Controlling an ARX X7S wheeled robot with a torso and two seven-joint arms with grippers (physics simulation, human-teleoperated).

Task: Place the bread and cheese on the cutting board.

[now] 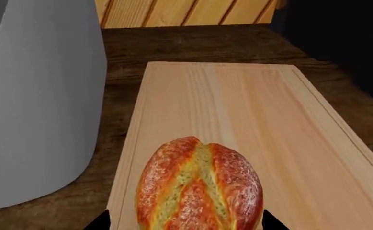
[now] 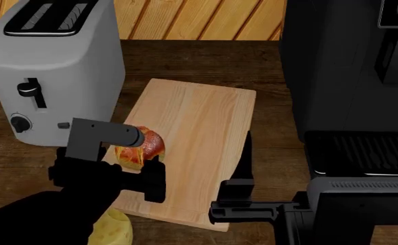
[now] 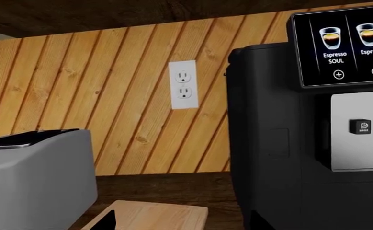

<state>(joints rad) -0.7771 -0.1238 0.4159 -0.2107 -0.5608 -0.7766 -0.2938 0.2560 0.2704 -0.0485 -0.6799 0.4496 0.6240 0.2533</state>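
Head view | bread (image 2: 143,147) on cutting board (image 2: 199,122) | cheese (image 2: 113,229) off board

The bread (image 1: 199,189), a round roll with a red-orange crust, pale scored lines and a floury dusting, sits on the cutting board's (image 1: 269,129) left part. The board, a large pale wooden rectangle, lies flat on the dark bench. The cheese (image 2: 115,228), a pale yellow holed chunk, rests off the board at its 7 o'clock corner.
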